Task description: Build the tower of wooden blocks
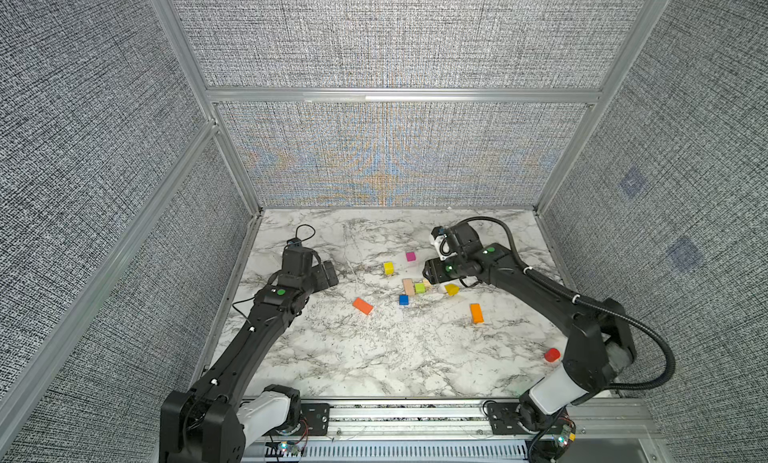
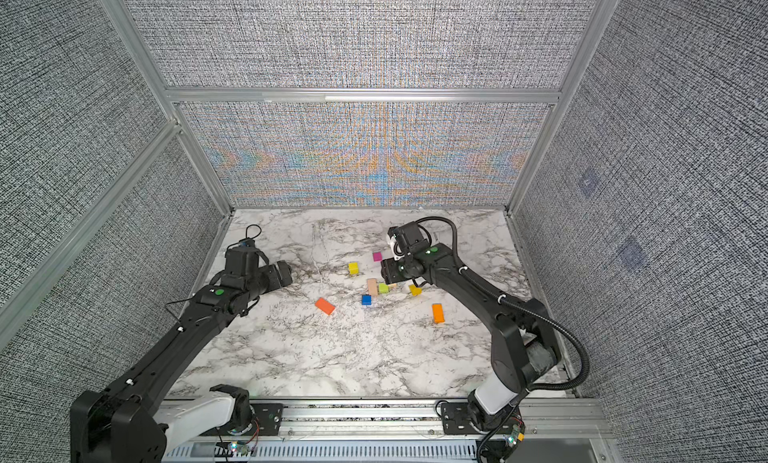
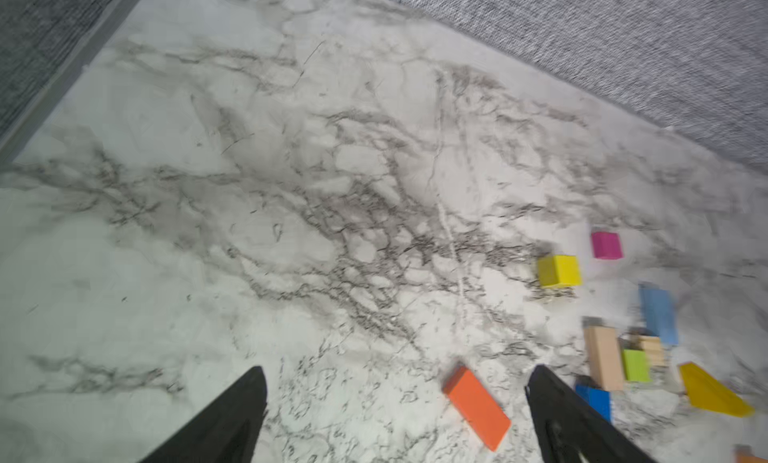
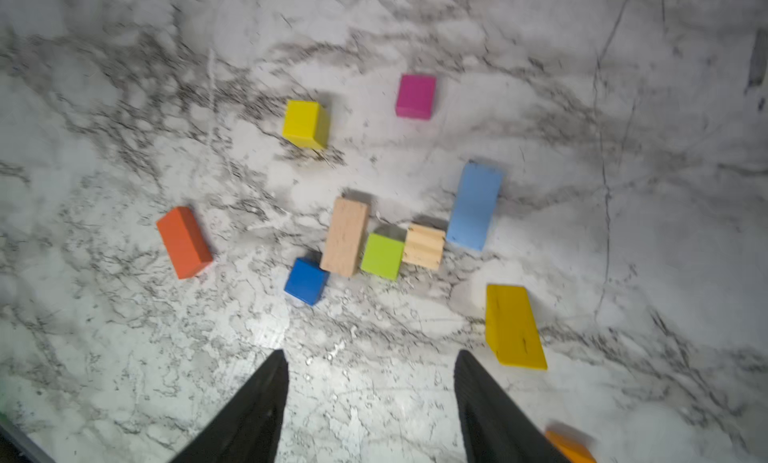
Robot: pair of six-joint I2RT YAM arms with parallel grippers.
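Note:
The wood blocks lie scattered singly on the marble table (image 1: 374, 357); no tower is in view. An orange brick (image 1: 362, 306) lies left of a cluster made of a tan brick (image 1: 409, 286), a green cube (image 1: 420, 288), a blue cube (image 1: 403, 300) and a yellow wedge (image 1: 451, 289). A yellow cube (image 1: 388, 268) and a magenta cube (image 1: 410, 256) sit behind the cluster. A light blue brick (image 4: 475, 205) shows in the wrist views. My left gripper (image 3: 399, 369) hovers open, with the orange brick (image 3: 477, 407) near one finger. My right gripper (image 4: 372, 353) hovers open and empty over the cluster.
A second orange brick (image 1: 476, 313) lies right of the cluster. A red block (image 1: 552, 355) sits beside the right arm's base. Grey fabric walls with aluminium frames (image 1: 399, 95) enclose the table on three sides. A metal rail (image 1: 407, 419) runs along the front.

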